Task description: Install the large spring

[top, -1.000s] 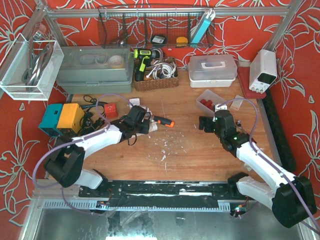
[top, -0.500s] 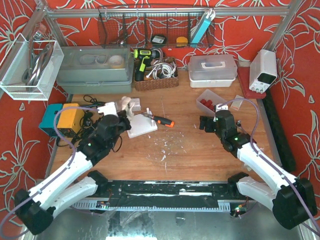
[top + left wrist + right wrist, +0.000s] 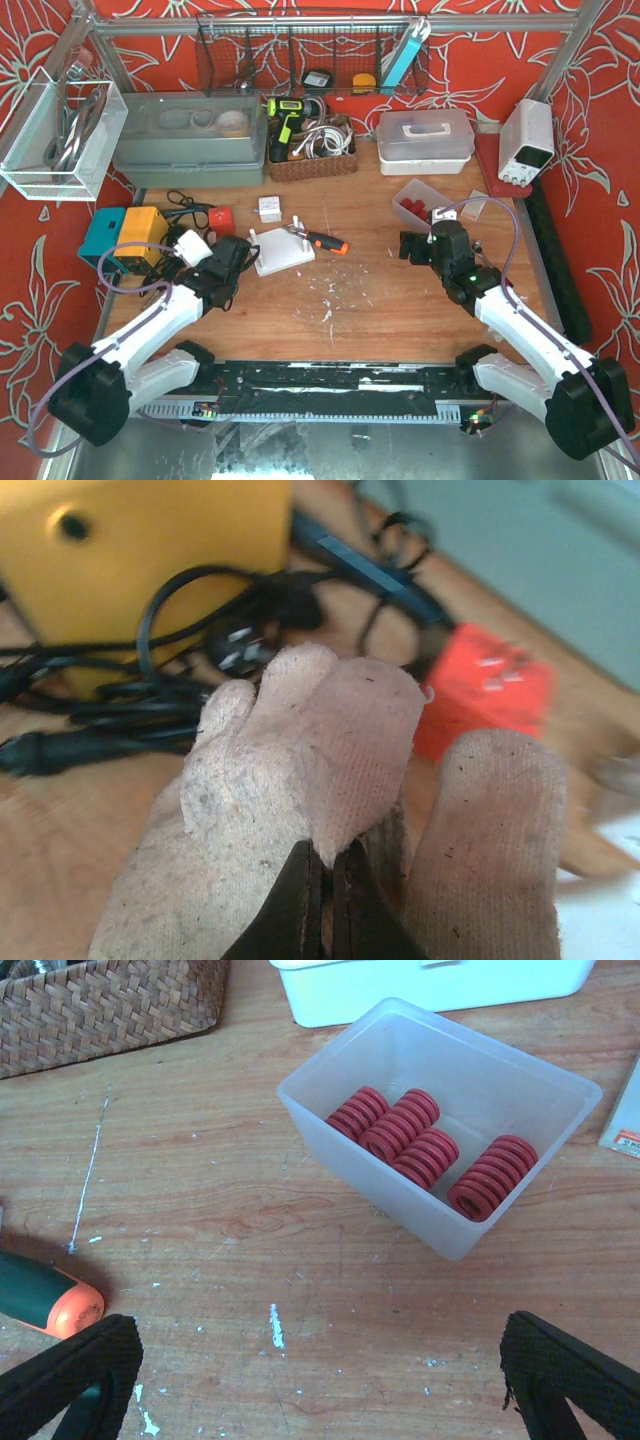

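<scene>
Several large red springs (image 3: 432, 1150) lie in a clear plastic bin (image 3: 520, 1220), which also shows in the top view (image 3: 413, 201). My right gripper (image 3: 320, 1380) is open and empty over bare wood just short of the bin; it is at centre right in the top view (image 3: 409, 246). My left gripper (image 3: 328, 858) is shut on a white fabric glove (image 3: 300, 740), held at the left of the table (image 3: 192, 246). A white fixture plate (image 3: 283, 254) with upright pegs lies just right of the left gripper.
A green and orange screwdriver (image 3: 322, 240) lies beside the plate. A yellow box (image 3: 140, 550), black cables (image 3: 150, 680) and a small red box (image 3: 485, 685) sit ahead of the left gripper. A wicker basket (image 3: 100, 1000) and a white lidded box (image 3: 425, 135) stand at the back.
My left arm has pulled back to the left, carrying the glove off the white plate, which now lies uncovered. The right arm has not moved.
</scene>
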Available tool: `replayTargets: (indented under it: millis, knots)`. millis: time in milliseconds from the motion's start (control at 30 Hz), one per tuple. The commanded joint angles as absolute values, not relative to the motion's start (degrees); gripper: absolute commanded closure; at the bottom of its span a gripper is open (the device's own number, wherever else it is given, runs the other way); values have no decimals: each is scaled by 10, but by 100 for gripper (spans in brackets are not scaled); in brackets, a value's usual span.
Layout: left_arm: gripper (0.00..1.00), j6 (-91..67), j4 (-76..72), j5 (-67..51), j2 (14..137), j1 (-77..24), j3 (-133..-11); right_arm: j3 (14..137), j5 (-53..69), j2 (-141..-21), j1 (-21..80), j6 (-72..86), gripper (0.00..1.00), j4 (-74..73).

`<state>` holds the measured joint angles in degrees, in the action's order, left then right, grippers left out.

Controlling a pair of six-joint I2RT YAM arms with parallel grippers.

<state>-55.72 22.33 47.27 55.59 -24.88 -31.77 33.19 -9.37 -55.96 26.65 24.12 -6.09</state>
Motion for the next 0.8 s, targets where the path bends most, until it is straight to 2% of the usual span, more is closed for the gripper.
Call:
replayTargets:
  millis: [0, 167, 233, 267, 367, 533, 667, 767]
  knots:
    - [100, -691, 282, 468, 603, -193, -298, 330, -107, -558, 270, 240, 1, -77]
    - [99, -688, 266, 448, 612, -175, -288, 330, -106, -557, 270, 238, 1, -74]
    - [77, -683, 265, 454, 602, -175, -289, 330, -100, -556, 270, 238, 1, -70]
    - [61, -678, 265, 457, 595, -175, -289, 330, -97, -555, 270, 239, 1, -67]
    - [39, -658, 266, 469, 573, -175, -292, 333, -89, -554, 270, 234, 1, -66]
    - [20, -539, 207, 449, 506, -175, -292, 326, -62, -552, 271, 222, 1, -47]
    - [10, -370, 63, 324, 426, -175, -255, 323, -9, -563, 272, 208, 2, -24]
    - [2, -307, -16, 203, 381, -175, -222, 322, 41, -575, 272, 198, 4, -3]
